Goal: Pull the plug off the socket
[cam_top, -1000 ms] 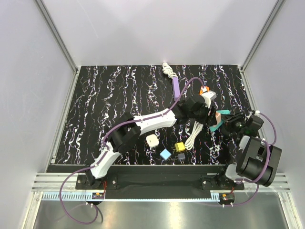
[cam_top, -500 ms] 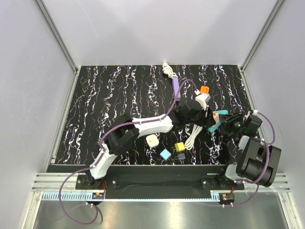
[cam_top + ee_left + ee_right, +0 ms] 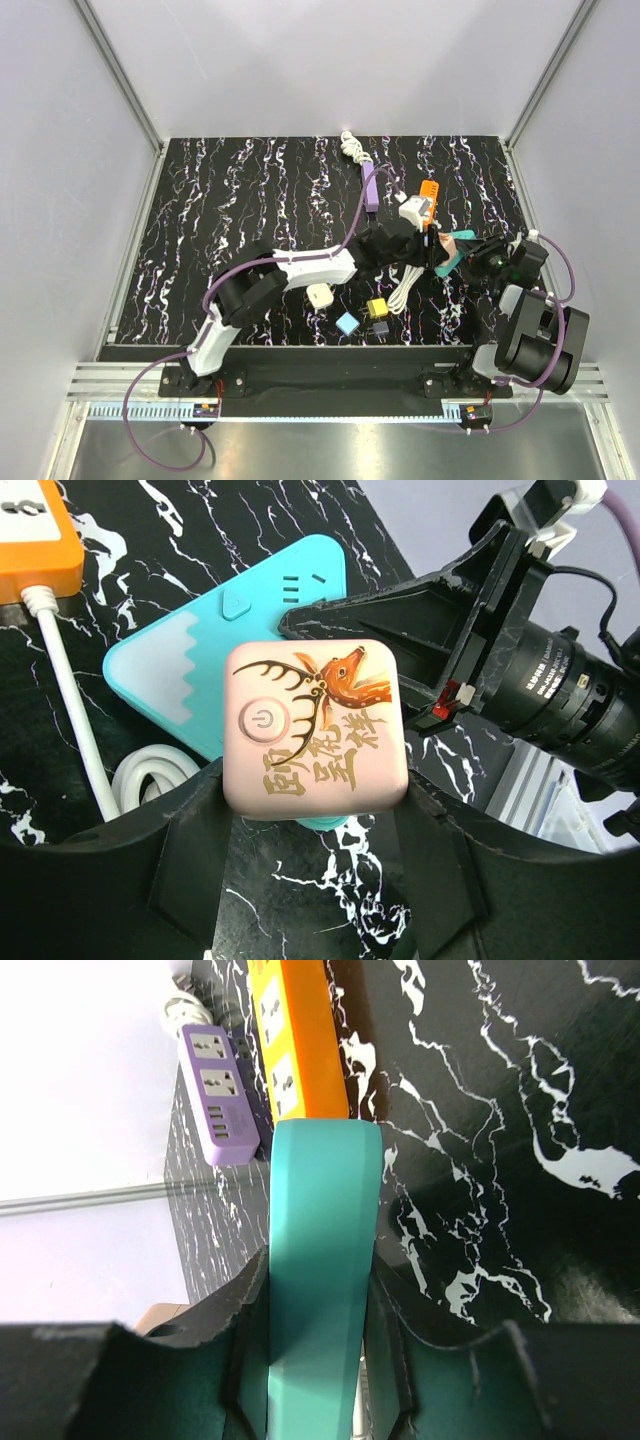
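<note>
A pink square plug [image 3: 315, 730] with a deer drawing sits against the face of the teal triangular socket [image 3: 180, 670]. My left gripper [image 3: 312, 785] is shut on the pink plug, one finger on each side. My right gripper [image 3: 318, 1290] is shut on the teal socket [image 3: 325, 1240], gripping its flat faces edge-on. In the top view both grippers meet at the right middle of the mat, left gripper [image 3: 432, 250], right gripper [image 3: 468, 260], with the socket [image 3: 452, 264] and plug [image 3: 457, 240] between them. I cannot tell whether the plug's pins are still seated.
An orange power strip [image 3: 428, 190] and a purple power strip [image 3: 370, 186] lie behind the grippers. A coiled white cable [image 3: 404, 282] lies just left of the socket. A white adapter [image 3: 320, 296], a blue cube [image 3: 347, 323] and a yellow cube [image 3: 377, 307] sit near the front.
My left arm's wrist has shifted slightly left and toward the near edge while still holding the plug. The right gripper and socket have barely moved.
</note>
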Motion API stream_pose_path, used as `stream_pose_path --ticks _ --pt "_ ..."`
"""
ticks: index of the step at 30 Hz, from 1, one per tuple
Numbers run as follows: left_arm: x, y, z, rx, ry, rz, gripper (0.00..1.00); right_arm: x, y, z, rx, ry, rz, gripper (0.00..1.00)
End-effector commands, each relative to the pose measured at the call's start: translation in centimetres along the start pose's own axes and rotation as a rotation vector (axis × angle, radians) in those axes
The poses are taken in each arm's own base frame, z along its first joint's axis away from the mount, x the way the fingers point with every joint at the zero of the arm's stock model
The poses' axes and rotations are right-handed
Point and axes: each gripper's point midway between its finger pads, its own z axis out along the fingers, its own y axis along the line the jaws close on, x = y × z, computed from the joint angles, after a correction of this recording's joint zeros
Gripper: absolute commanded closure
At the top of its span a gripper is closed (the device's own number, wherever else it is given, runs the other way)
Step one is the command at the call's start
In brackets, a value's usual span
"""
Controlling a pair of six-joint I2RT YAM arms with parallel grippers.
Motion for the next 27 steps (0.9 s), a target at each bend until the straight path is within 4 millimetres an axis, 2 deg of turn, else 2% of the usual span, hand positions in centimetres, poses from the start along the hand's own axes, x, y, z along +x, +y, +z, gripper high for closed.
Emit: stream_pose_path --ticks 1,4,6,7,8,11,12,16,19,20,21,22,23,27 --pt "-17.3 -6.2 -6.6 0.152 -0.542 -0.112 1.00 -0.5 -3.0 -0.2 0.102 -0.046 -0.067 1.00" --pt "-17.1 -5.9 -6.9 0.150 -0.551 -0.106 1.00 -0.4 -3.0 -0.2 0.102 -0.044 -0.069 1.00" --pt "-17.1 -6.8 -6.8 0.201 -0.551 -0.077 1.00 -0.4 -3.0 -0.1 0.100 -0.038 -0.067 1.00" --pt "-17.8 -7.6 -6.8 0.222 -0.554 -0.064 1.00 -0.3 -3.1 0.0 0.097 -0.032 -0.064 1.00" --pt "-16.8 -7.3 -5.8 0.206 -0.510 -0.045 1.00 -0.3 -3.0 0.0 0.095 -0.030 -0.064 1.00" --pt "-16.9 -7.7 -5.9 0.199 -0.531 -0.047 1.00 -0.3 -3.0 0.0 0.092 -0.032 -0.065 1.00" --pt "-16.4 -7.2 -5.8 0.193 -0.529 -0.069 1.00 -0.3 -3.0 0.0 0.092 -0.032 -0.066 1.00" --pt "-16.7 -6.8 -6.1 0.168 -0.570 -0.116 1.00 -0.2 -3.0 0.0 0.092 -0.028 -0.064 1.00" --pt "-17.9 -6.8 -6.5 0.141 -0.600 -0.151 1.00 -0.3 -2.9 0.1 0.089 -0.027 -0.069 1.00" --pt "-17.6 -7.1 -5.9 0.156 -0.582 -0.138 1.00 -0.2 -2.8 0.1 0.088 -0.025 -0.069 1.00" --pt "-18.9 -8.6 -6.1 0.182 -0.597 -0.111 1.00 -0.1 -2.9 0.1 0.090 -0.023 -0.069 1.00" --pt "-18.2 -8.5 -5.2 0.169 -0.566 -0.083 1.00 -0.2 -2.9 0.2 0.089 -0.024 -0.068 1.00" --pt "-18.0 -9.3 -5.0 0.173 -0.559 -0.061 1.00 -0.1 -2.9 0.2 0.089 -0.022 -0.068 1.00" --pt "-18.3 -9.2 -6.2 0.172 -0.609 -0.082 1.00 -0.1 -2.9 0.2 0.089 -0.024 -0.069 1.00"
